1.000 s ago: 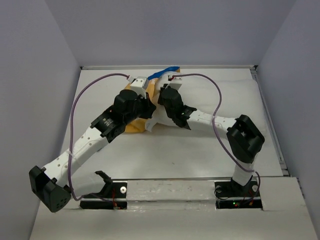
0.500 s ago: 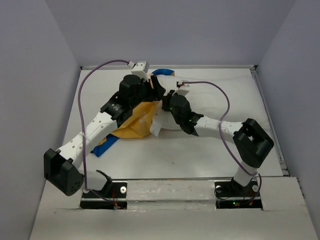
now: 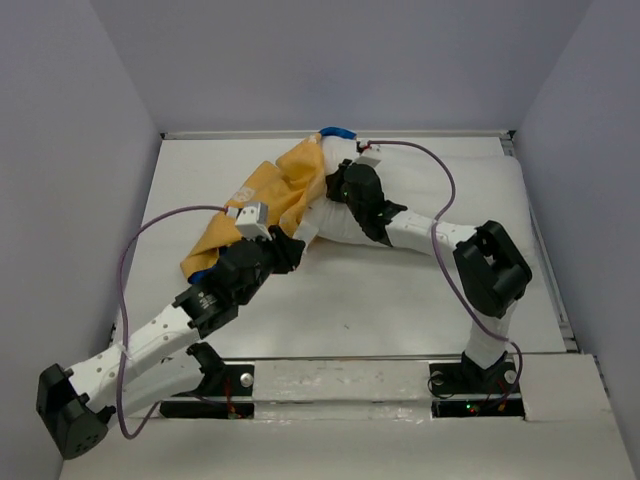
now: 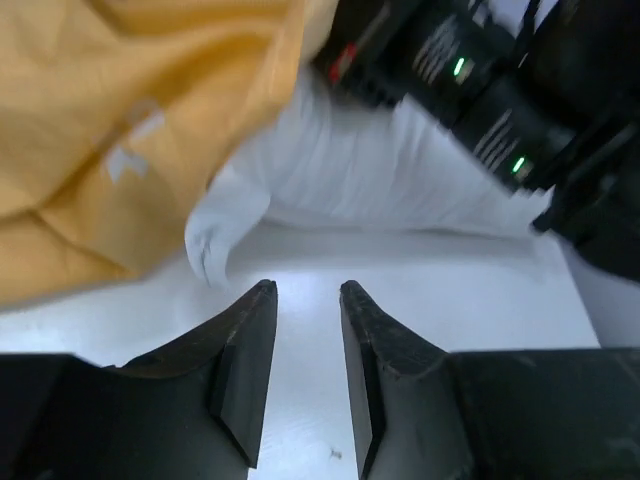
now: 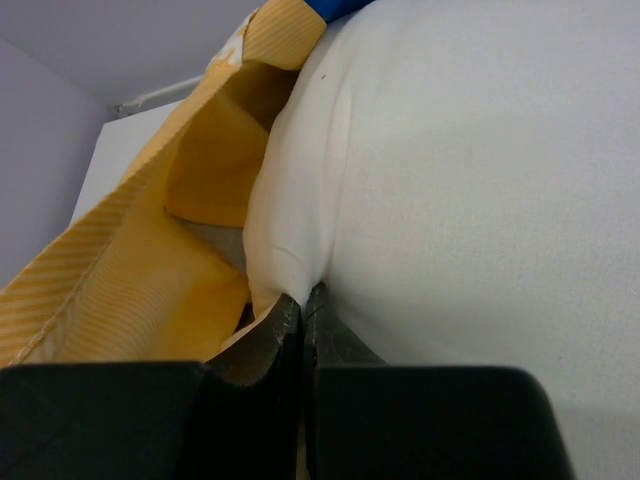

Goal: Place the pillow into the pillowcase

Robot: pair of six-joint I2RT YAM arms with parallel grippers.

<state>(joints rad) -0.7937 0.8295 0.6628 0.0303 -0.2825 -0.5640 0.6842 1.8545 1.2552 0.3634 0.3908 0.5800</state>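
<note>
The pillow [image 5: 450, 180], pinched by the closed right gripper [image 5: 302, 300], was barely covered by the pillowcase [image 3: 270, 195], with the left gripper [image 4: 307, 295] open, empty.

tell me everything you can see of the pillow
The pillow is plain white, plump, soft cloth, creased, lying flat on the table toward the far edge. The yellow pillowcase drapes against its left end, hiding part of it. The right tool is shut on a fold of its edge; the open left tool hovers near one loose corner, not touching.
</note>
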